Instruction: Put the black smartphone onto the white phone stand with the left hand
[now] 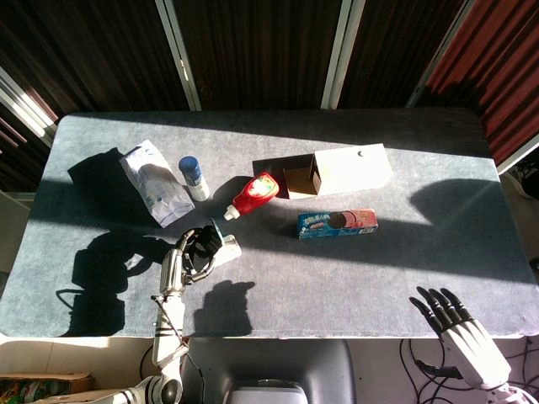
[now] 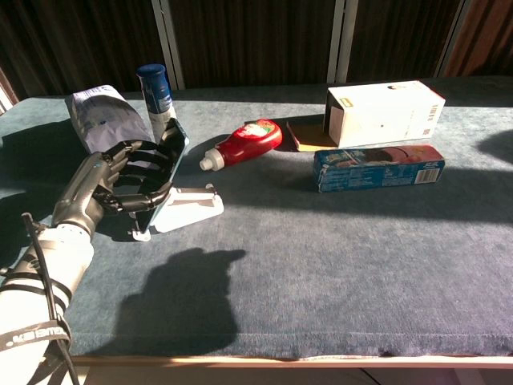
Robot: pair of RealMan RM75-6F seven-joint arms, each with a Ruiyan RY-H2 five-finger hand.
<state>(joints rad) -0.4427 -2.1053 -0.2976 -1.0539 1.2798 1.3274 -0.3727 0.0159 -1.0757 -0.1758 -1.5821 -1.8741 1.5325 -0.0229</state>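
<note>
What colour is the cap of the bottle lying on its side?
White; the bottle itself is red. The chest view shows it best.

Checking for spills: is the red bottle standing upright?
No, the red bottle lies on its side on the table, white cap pointing toward the phone stand.

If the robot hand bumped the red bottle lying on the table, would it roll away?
Probably a little. The red bottle lies on its side and looks rounded, so a sideways nudge could roll it. The gray table cover looks fuzzy, which should slow it. Its narrower cap end might make it curve.
</note>
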